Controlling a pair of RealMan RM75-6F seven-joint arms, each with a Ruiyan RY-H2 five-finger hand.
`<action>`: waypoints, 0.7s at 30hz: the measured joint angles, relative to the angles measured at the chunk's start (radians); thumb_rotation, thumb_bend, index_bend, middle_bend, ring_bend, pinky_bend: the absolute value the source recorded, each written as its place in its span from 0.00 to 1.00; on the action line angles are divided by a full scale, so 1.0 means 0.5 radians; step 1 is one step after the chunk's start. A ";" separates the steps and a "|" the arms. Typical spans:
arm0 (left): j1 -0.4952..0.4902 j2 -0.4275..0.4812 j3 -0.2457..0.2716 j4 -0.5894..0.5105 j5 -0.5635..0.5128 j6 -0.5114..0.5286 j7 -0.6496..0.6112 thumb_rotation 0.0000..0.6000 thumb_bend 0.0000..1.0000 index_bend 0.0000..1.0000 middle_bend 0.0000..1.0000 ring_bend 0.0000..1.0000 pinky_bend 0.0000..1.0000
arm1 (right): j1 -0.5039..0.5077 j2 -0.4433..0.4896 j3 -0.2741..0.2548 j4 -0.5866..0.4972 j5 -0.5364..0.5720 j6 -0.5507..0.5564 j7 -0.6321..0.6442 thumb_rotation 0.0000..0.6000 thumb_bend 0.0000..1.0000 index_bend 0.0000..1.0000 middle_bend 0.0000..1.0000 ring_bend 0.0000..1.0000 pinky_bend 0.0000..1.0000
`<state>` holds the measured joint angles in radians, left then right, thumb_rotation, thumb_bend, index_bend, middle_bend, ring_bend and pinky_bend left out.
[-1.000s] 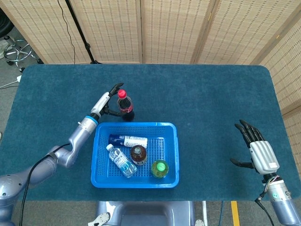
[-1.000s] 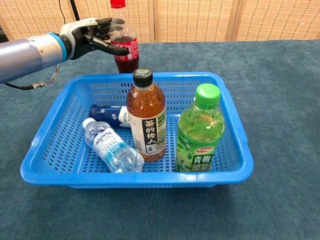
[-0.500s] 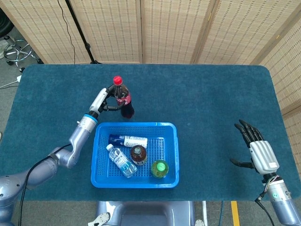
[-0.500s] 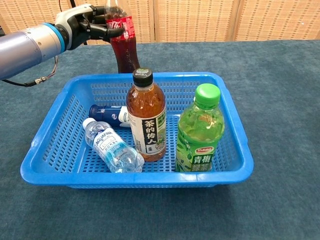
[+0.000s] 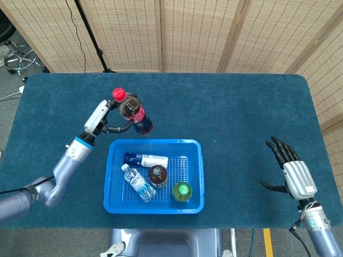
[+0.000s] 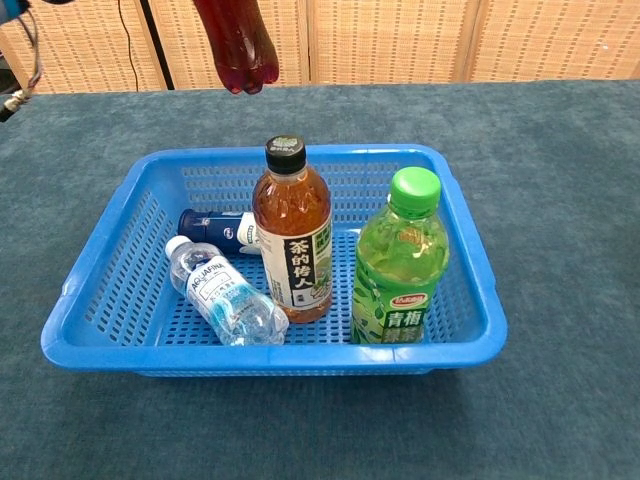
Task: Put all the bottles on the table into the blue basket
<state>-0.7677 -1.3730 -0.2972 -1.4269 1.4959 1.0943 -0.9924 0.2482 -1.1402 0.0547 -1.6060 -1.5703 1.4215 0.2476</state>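
My left hand (image 5: pixel 105 119) grips a red-capped cola bottle (image 5: pixel 132 112) and holds it tilted in the air just behind the blue basket (image 5: pixel 196 176). In the chest view only the bottle's dark lower end (image 6: pixel 238 45) shows at the top edge, above the basket's far rim (image 6: pixel 250 156); the hand is out of that frame. Inside the basket stand a brown tea bottle (image 6: pixel 291 232) and a green bottle (image 6: pixel 398 258), and a clear water bottle (image 6: pixel 222 295) and a dark blue bottle (image 6: pixel 215 229) lie flat. My right hand (image 5: pixel 295 175) hovers open at the table's right front, holding nothing.
The dark teal table (image 5: pixel 236 112) stretches wide around the basket. Wicker screens (image 5: pixel 203 32) stand behind it, with a stool (image 5: pixel 19 56) and a stand pole (image 5: pixel 91 35) at the back left.
My left hand has lifted the cola bottle off the table and drawn it up and to the left, tilting it. The right hand has barely moved.
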 measured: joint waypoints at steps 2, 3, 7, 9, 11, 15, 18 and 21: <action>0.056 0.095 0.081 -0.136 0.101 0.055 0.056 1.00 0.56 0.55 0.49 0.38 0.42 | 0.000 0.000 0.002 -0.001 0.000 -0.005 0.004 1.00 0.00 0.02 0.00 0.00 0.07; 0.073 0.124 0.114 -0.171 0.130 0.067 0.088 1.00 0.55 0.55 0.49 0.38 0.42 | 0.000 0.000 0.002 0.000 0.001 -0.008 0.004 1.00 0.00 0.02 0.00 0.00 0.07; 0.107 0.128 0.178 -0.227 0.141 0.077 0.308 1.00 0.55 0.55 0.49 0.38 0.42 | 0.003 -0.002 0.003 0.003 -0.005 -0.016 0.005 1.00 0.00 0.02 0.00 0.00 0.07; 0.113 0.084 0.198 -0.239 0.113 0.069 0.429 1.00 0.55 0.55 0.49 0.38 0.42 | 0.002 -0.003 0.004 0.005 -0.006 -0.016 0.003 1.00 0.00 0.02 0.00 0.00 0.07; 0.110 0.025 0.209 -0.236 0.085 0.050 0.496 1.00 0.55 0.55 0.49 0.37 0.42 | 0.001 -0.004 0.005 0.007 -0.006 -0.018 0.007 1.00 0.00 0.02 0.00 0.00 0.07; 0.080 -0.100 0.227 -0.185 0.041 -0.011 0.548 1.00 0.48 0.43 0.33 0.22 0.33 | 0.000 -0.004 0.006 0.009 -0.006 -0.020 0.006 1.00 0.00 0.02 0.00 0.00 0.07; 0.044 -0.157 0.248 -0.128 0.043 -0.068 0.516 1.00 0.42 0.27 0.10 0.04 0.18 | -0.001 -0.004 0.009 0.009 -0.002 -0.022 0.005 1.00 0.00 0.02 0.00 0.00 0.07; 0.023 -0.199 0.262 -0.075 0.042 -0.086 0.527 1.00 0.37 0.04 0.01 0.00 0.07 | -0.001 -0.007 0.014 0.011 0.008 -0.026 -0.007 1.00 0.00 0.02 0.00 0.00 0.07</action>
<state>-0.7563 -1.4723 -0.1662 -1.4645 1.5168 1.0513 -0.7289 0.2475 -1.1436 0.0619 -1.6006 -1.5663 1.4084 0.2442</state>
